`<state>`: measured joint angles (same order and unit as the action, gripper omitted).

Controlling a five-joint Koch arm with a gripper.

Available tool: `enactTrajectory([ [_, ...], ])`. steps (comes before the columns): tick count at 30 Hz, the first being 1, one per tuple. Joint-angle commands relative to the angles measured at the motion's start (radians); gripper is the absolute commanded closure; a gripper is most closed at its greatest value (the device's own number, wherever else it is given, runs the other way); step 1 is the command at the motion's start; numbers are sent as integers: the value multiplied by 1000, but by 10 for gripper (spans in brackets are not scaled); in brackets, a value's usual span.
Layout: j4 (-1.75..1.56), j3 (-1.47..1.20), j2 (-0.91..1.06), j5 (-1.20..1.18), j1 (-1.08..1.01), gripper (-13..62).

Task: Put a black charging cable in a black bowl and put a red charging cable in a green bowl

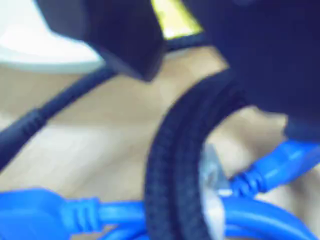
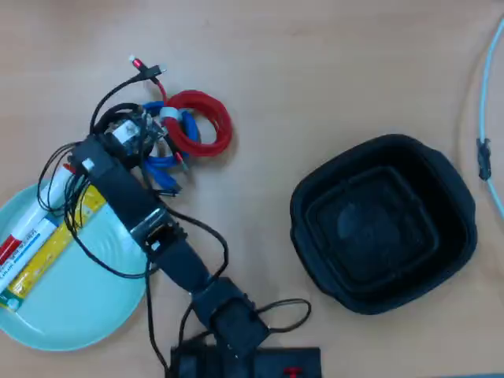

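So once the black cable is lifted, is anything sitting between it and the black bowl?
Nothing visible does. In the overhead view the bare wooden table runs from the cable pile to the black bowl, which looks empty. At the pickup itself, the black charging cable lies tangled with the blue cable and beside the red charging cable.

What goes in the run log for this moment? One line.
gripper: over black charging cable, grasp unclear | red charging cable: on table | black bowl: empty | green bowl: no cable
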<state>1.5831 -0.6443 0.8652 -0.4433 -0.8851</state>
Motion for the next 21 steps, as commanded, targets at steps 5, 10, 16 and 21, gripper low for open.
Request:
enactTrajectory([
  [5,-6,95,-46,2,15,193],
  [10,-12,97,-57,107,18,198],
  [16,-11,97,-74,106,18,242],
  [21,-9,98,-67,118,18,528],
])
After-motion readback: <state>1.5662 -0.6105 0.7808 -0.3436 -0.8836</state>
